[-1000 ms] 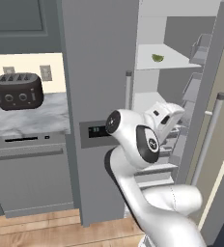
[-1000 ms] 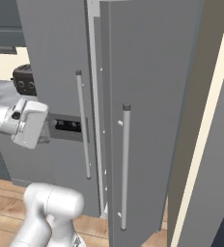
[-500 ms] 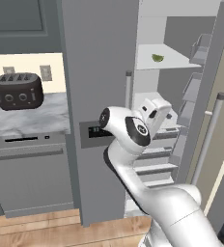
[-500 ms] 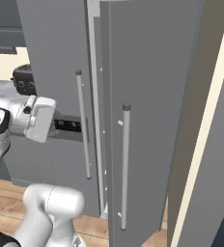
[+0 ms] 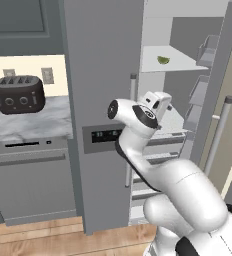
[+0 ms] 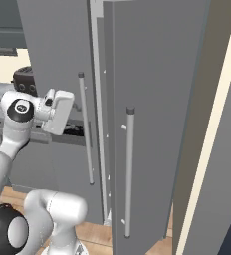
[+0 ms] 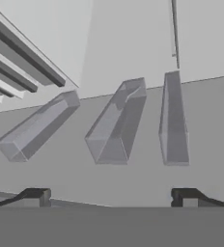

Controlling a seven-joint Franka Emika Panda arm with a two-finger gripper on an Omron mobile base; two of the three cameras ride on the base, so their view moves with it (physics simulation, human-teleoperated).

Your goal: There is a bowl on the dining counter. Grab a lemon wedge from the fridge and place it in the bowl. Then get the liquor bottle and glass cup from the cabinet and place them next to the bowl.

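The grey fridge [image 5: 103,75] stands with its right door [image 5: 215,100] swung open. A small yellow-green lemon wedge [image 5: 163,60] lies on the upper white shelf [image 5: 180,62] inside. My white hand [image 5: 156,102] hangs in front of the open compartment, below and slightly left of the wedge, well apart from it. In the hand view my gripper [image 7: 111,198] is open, its two dark fingertips [image 7: 35,196] wide apart with nothing between them, facing grey door bins [image 7: 116,120]. From the right base view the hand [image 6: 61,111] sits beside the fridge's left door handle [image 6: 85,129].
A dark toaster [image 5: 18,94] sits on the marble worktop [image 5: 33,125] left of the fridge, above a grey dishwasher front [image 5: 30,180]. The open door's long handle [image 6: 129,169] and edge stand close on the right. Lower shelves [image 5: 158,150] fill the fridge interior.
The arm has lifted and folded: the elbow rose and the hand moved up and closer to the open fridge compartment. The jaws stayed open.
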